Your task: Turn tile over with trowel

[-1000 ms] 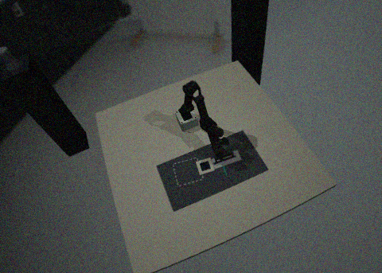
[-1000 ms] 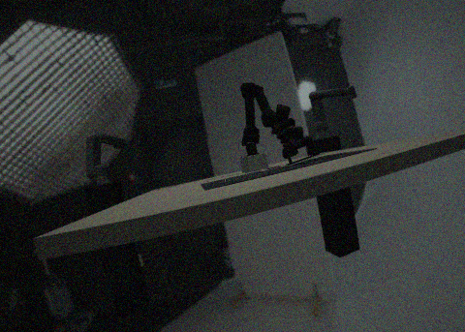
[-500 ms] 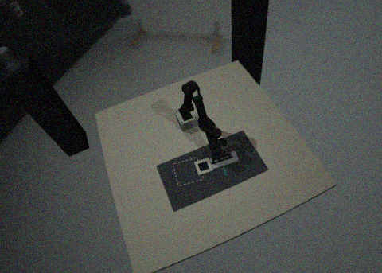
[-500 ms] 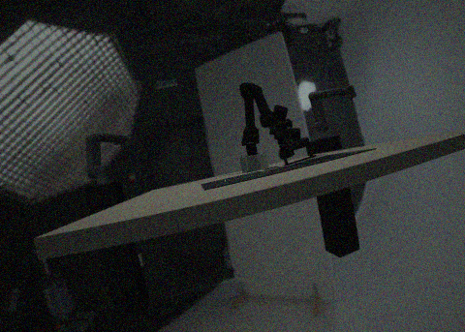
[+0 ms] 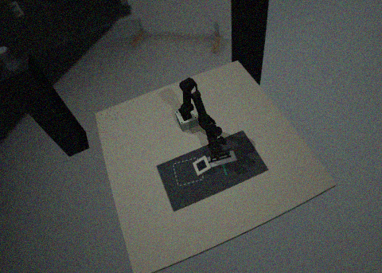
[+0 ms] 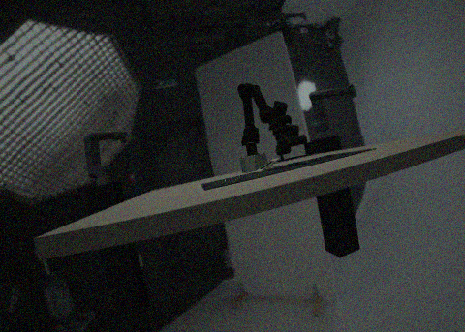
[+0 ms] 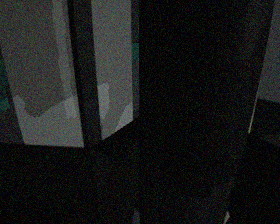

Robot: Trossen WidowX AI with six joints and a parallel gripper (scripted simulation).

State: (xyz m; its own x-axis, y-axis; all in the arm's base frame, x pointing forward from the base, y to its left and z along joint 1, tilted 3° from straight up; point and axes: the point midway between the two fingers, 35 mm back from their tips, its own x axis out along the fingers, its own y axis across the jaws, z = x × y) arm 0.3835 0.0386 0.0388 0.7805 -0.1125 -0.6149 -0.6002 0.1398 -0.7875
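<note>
— While you hang low over the mat (image 5: 239, 173), what do your fingers (image 5: 216, 154) hold?
— They are clamped on the trowel (image 5: 223, 160), its pale blade reaching toward nine o'clock.
— And the tile (image 5: 201, 165)?
— It is tilted up at the blade's tip, its blade-side edge raised off the mat, overlapping the three o'clock edge of the dashed outline (image 5: 180, 173), dark square facing up.

Cream table (image 5: 131, 146), dark grey mat (image 5: 187, 193) with white dashed outline (image 5: 177, 173); tile (image 5: 201, 165) white-framed, dark-centred; arm (image 5: 199, 106) black.
</note>
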